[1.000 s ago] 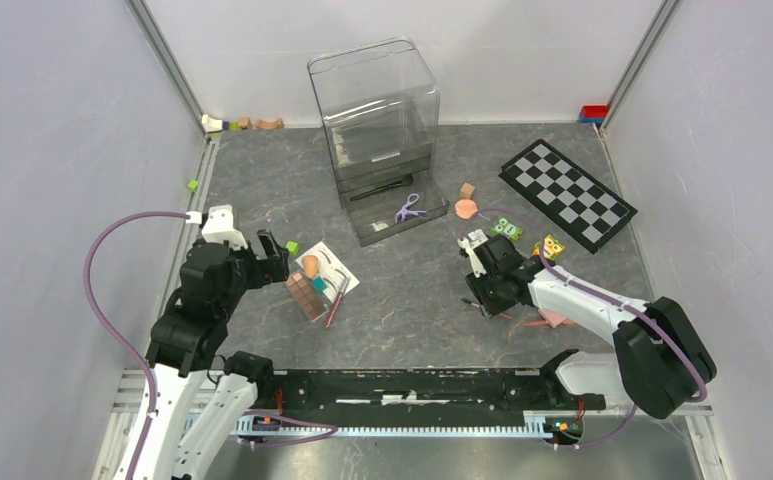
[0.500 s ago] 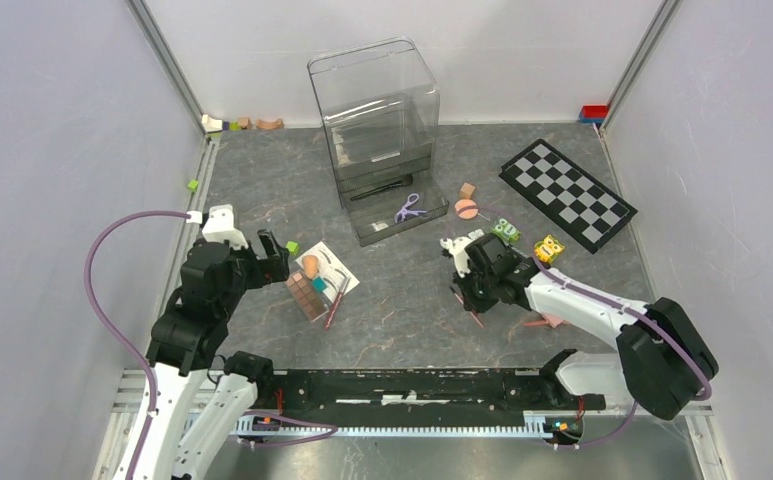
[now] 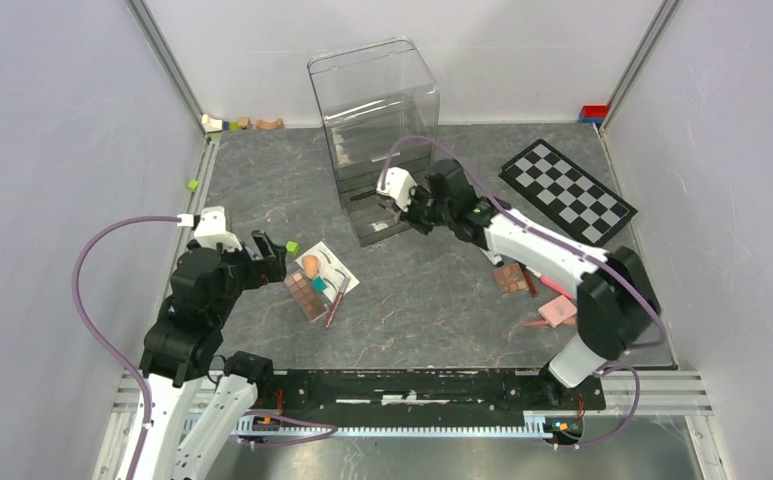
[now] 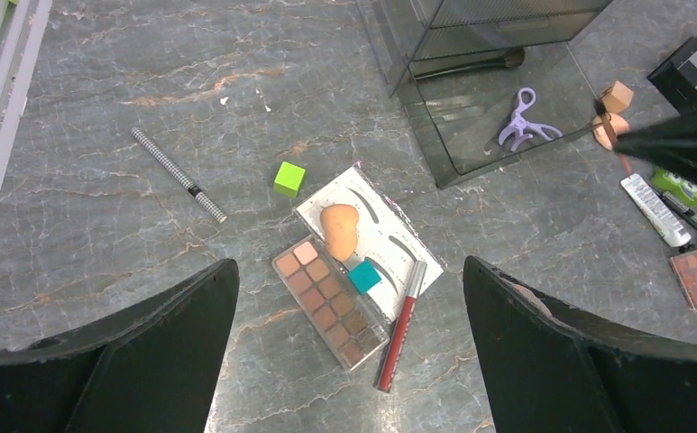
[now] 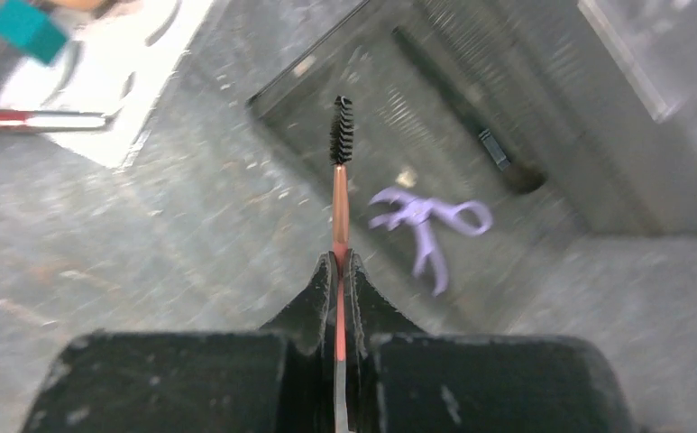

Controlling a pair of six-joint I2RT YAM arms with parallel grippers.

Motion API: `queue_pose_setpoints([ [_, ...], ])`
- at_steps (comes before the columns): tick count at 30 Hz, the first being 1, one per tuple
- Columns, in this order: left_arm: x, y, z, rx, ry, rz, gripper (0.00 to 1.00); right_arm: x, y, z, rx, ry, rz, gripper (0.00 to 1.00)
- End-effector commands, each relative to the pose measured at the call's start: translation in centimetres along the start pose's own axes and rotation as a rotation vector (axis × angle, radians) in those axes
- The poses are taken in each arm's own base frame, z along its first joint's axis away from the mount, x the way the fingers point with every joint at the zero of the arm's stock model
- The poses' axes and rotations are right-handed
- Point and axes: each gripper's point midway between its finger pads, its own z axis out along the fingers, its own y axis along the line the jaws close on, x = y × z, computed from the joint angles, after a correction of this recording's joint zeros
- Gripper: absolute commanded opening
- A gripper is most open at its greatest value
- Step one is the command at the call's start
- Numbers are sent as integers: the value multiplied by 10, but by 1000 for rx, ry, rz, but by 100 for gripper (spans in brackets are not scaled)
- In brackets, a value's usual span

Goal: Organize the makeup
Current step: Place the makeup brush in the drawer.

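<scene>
The right end effector [image 5: 339, 262] is pressed together on the thin pink stem of a spoolie brush [image 5: 339, 153], whose black bristle tip points out over the open clear drawer [image 5: 389, 135] — a lilac eyelash curler and a black-handled brush [image 5: 457, 105] lie inside it. The left end effector [image 4: 349, 271] is spread wide and holds nothing, hovering above the bench [image 4: 146, 90] over a brown eyeshadow palette [image 4: 329, 302], a peach sponge [image 4: 339, 230] on the white eyebrow card [image 4: 376, 230], and a red pencil [image 4: 401, 323] just beside the palette.
</scene>
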Motion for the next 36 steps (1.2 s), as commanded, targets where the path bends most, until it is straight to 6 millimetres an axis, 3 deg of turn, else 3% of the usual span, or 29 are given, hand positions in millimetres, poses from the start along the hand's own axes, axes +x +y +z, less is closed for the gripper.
queue_pose_setpoints([
  [1, -1, -7, 4, 28, -19, -43, 100, -25, -39, 26, 32, 23, -371, 0],
  [6, 1, -6, 7, 24, -19, -41, 100, -34, -57, 62, 26, 40, -579, 0],
  [10, 3, -4, 7, 15, -14, -35, 100, -25, -69, 92, 64, 101, -647, 0],
  [14, 3, -2, 7, 7, -14, -34, 100, -15, -78, 110, 97, 151, -681, 6],
  [17, 4, -2, 7, 5, -11, -34, 100, -17, -79, 112, 124, 126, -650, 23],
  [20, 4, -2, 8, 5, -7, -33, 100, -27, -81, 104, 169, 74, -620, 35],
  [26, 4, -1, 8, 1, -9, -34, 100, -55, -88, 78, 260, -20, -514, 38],
  [29, 4, -1, 8, -1, -8, -35, 100, -68, -88, 51, 321, -86, -370, 41],
  [32, 4, 0, 8, -4, -9, -37, 100, -62, -87, 14, 429, -146, -132, 47],
  [36, 5, 0, 8, -8, -7, -38, 100, -27, -70, -31, 496, -92, 230, 57],
])
